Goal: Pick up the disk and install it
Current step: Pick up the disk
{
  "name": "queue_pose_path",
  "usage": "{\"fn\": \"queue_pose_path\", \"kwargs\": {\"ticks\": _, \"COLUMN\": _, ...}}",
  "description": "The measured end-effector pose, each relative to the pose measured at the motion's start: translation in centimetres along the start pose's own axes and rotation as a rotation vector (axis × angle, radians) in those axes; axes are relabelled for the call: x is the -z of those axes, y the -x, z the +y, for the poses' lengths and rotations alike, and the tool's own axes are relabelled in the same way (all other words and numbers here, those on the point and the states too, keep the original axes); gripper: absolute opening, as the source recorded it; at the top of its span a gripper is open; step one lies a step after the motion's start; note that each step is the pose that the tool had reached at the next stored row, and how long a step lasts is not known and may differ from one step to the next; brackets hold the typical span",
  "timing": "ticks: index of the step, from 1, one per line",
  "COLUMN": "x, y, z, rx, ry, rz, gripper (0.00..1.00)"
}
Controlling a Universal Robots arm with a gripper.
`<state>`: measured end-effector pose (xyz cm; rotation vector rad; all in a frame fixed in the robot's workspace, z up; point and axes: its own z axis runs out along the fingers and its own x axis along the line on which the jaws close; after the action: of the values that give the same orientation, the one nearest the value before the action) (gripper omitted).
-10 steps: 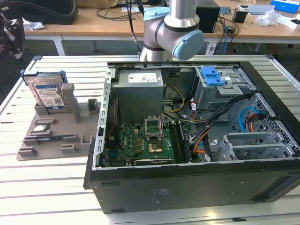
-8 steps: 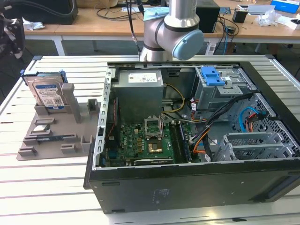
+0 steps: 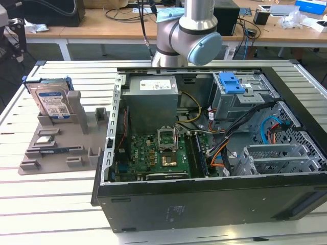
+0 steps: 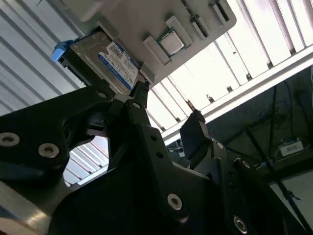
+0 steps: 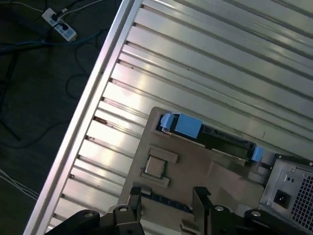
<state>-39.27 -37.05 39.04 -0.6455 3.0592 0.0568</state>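
Note:
The disk [image 3: 51, 99] stands on edge in a grey holder [image 3: 56, 148] on the slatted table, at the exterior view's left, its blue-and-white label facing outward. In the first wrist view I look down on the disk [image 5: 215, 138], seeing its blue side rails. My gripper [image 5: 167, 196] hangs well above the holder [image 5: 205, 169], open, with nothing between its black fingers. In the second wrist view the gripper [image 4: 168, 105] is spread apart, and the disk [image 4: 110, 58] lies beyond the fingertips. The arm [image 3: 189, 30] rises behind the computer case.
An open computer case [image 3: 204, 204] lies beside the holder, with a motherboard [image 3: 158, 153], a grey power-supply box [image 3: 152, 97] and a metal cage with a blue latch [image 3: 232, 84]. A chip [image 5: 155, 167] sits in the holder. The table's edge [image 5: 93, 93] borders floor with cables.

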Motion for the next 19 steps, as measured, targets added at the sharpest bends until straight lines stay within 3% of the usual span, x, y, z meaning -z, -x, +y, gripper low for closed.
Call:
{"fn": "queue_pose_path", "kwargs": {"ticks": 9, "x": -0.01, "y": 0.0, "z": 0.0, "rx": 0.196, "ry": 0.0042, "rz": 0.0063, "gripper": 0.54}}
{"fn": "queue_pose_path", "kwargs": {"ticks": 13, "x": -0.01, "y": 0.0, "z": 0.0, "rx": 0.309, "ry": 0.0067, "rz": 0.01, "gripper": 0.54}}
{"fn": "queue_pose_path", "kwargs": {"ticks": 17, "x": -0.01, "y": 0.0, "z": 0.0, "rx": 0.384, "ry": 0.0083, "rz": 0.0124, "gripper": 0.54}}
{"fn": "queue_pose_path", "kwargs": {"ticks": 19, "x": -0.01, "y": 0.0, "z": 0.0, "rx": 0.448, "ry": 0.0097, "rz": 0.0145, "gripper": 0.54}}
